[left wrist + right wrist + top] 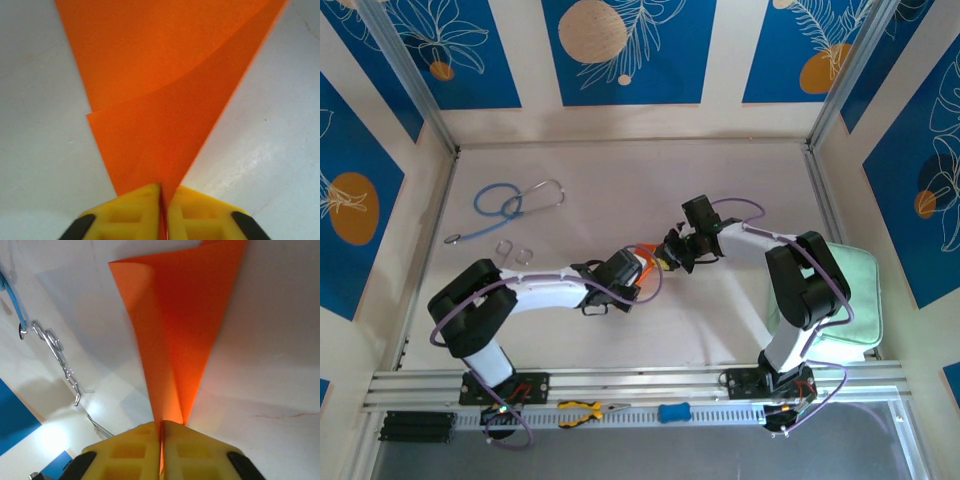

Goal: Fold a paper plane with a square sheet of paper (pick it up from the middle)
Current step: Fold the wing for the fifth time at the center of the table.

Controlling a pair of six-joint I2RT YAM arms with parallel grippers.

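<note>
Left end effector (161, 190), right end effector (161, 426) pinch paper (165, 100).

Bright, even light; soft close-up blur

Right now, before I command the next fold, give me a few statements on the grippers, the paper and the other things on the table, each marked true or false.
1. The left gripper and the right gripper are both shut on the square sheet of paper. True.
2. The paper lies flat and unfolded on the table. False: it is bent over on itself in layers, pinched between the two grippers.
3. The stethoscope lies at the far left of the table, apart from the paper. True.
4. The pale green pad sits under the left gripper. False: it lies at the table's right edge.
</note>
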